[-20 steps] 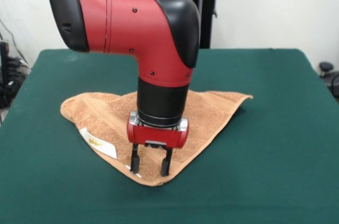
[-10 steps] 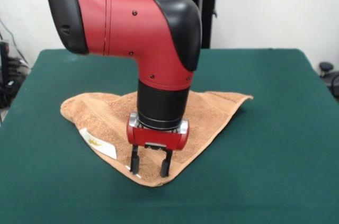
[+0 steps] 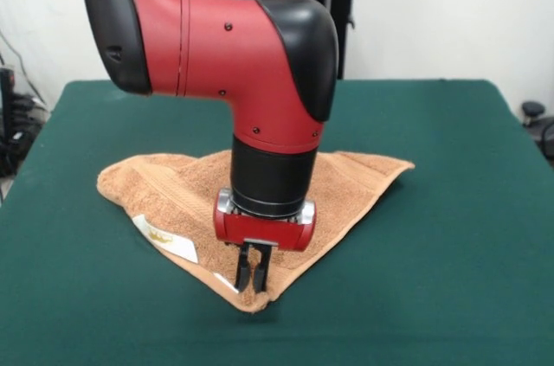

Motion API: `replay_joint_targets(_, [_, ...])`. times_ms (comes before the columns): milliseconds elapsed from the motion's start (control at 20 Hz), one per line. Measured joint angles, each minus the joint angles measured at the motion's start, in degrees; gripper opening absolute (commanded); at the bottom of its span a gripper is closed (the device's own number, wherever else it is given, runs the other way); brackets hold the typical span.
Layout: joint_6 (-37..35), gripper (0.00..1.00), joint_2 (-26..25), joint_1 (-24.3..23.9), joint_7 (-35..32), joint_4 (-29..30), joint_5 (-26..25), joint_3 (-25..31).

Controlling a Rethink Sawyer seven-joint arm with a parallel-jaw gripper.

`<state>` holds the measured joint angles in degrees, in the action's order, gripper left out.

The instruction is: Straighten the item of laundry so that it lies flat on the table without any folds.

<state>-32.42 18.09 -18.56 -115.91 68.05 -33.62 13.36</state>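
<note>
The item of laundry is lying folded into a rough triangle on the table, spreading back and to both sides of my claw. I am pinching its near corner with my fingers closed on the cloth. A white tag is lying left of my claw as the camera sees it.

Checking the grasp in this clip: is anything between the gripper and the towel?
Nothing visible. The gripper is down on the towel at its corner nearest the camera, fingers closed on the cloth. The towel spreads behind it and to both sides.
</note>
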Motion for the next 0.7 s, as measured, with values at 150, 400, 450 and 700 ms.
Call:
replay_joint_targets(150, [0.00, 0.00, -0.01, 0.02, 0.00, -0.01, -0.01, -0.01])
replay_joint_targets(400, [0.00, 0.00, -0.02, -0.04, 0.00, -0.02, 0.07, 0.02])
replay_joint_targets(450, [-0.02, 0.00, -0.04, -0.17, 0.00, -0.02, 0.19, 0.15])
replay_joint_targets(700, [1.51, 0.00, -0.10, -1.07, 0.00, 0.19, 0.24, 0.79])
